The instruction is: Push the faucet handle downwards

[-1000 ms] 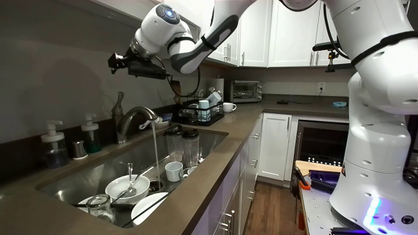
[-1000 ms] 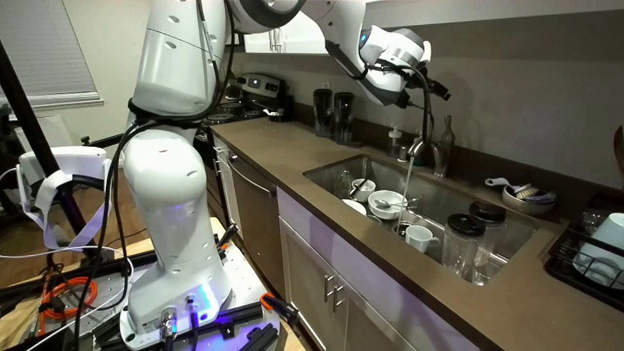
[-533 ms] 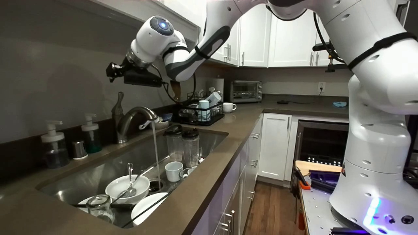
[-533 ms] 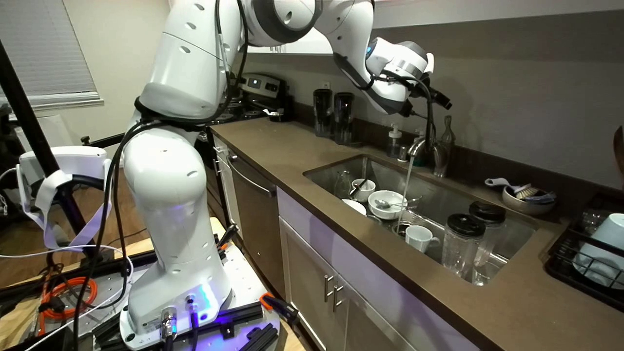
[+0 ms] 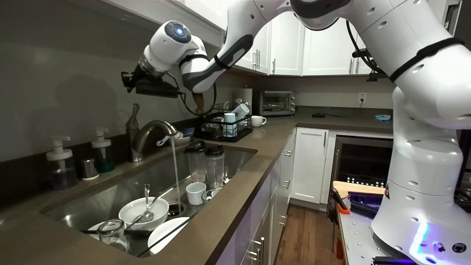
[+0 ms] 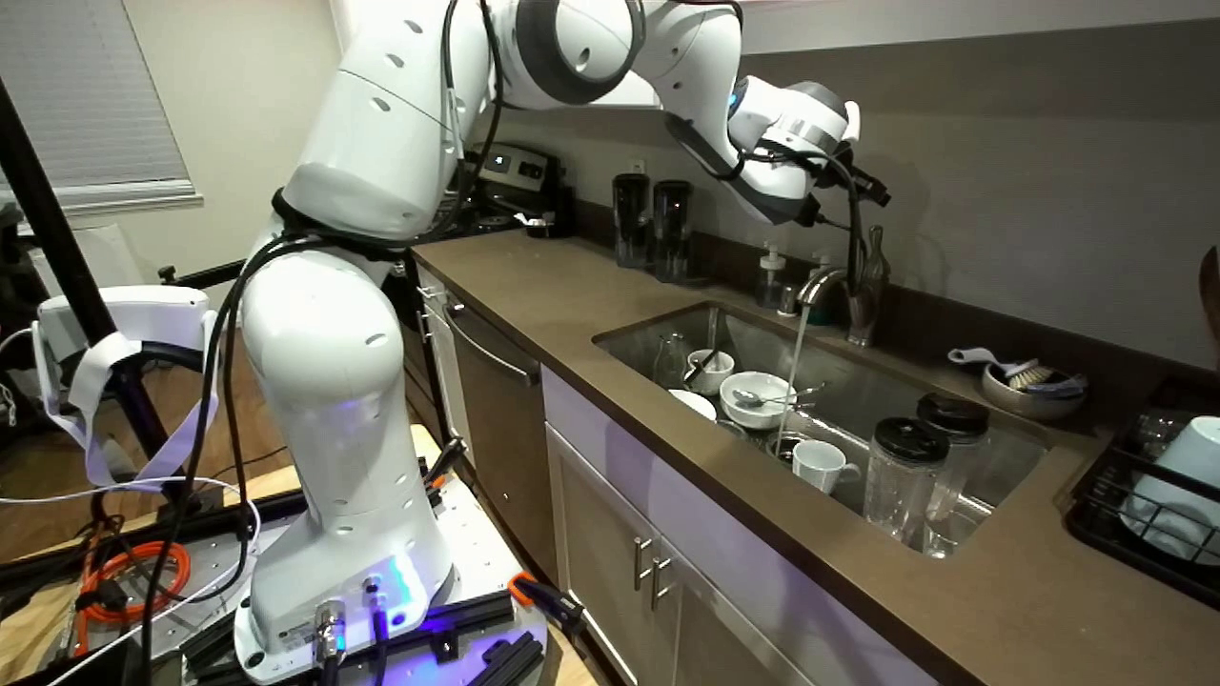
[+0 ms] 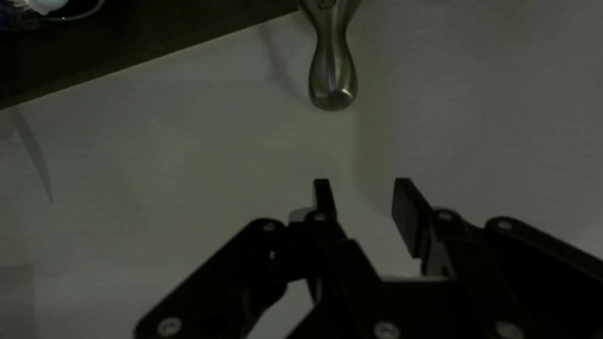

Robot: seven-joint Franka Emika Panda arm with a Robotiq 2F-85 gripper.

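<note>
The faucet handle (image 5: 134, 116), a slim brushed-metal lever, points upward from the body of the arched faucet (image 5: 149, 132). Water runs from the spout into the sink. In an exterior view the handle (image 6: 875, 255) is partly behind the arm's dangling cable. My gripper (image 5: 126, 81) hovers above the handle's tip, apart from it, close to the wall; it also shows in an exterior view (image 6: 875, 192). In the wrist view the handle (image 7: 332, 75) lies beyond the fingertips, at the top of the picture. The gripper (image 7: 360, 183) is part-way open, with nothing between its fingers.
The sink (image 6: 658, 324) holds bowls, a mug and two lidded clear bottles (image 6: 905, 462). Pump bottles (image 5: 101, 151) stand beside the faucet. A bowl with brushes (image 6: 1034, 391) and a dish rack (image 5: 228, 129) sit along the counter. The wall is close behind the handle.
The gripper has come down nearer to the handle's tip, and the arm has leaned further toward the sink. The handle stands as before and the water still runs.
</note>
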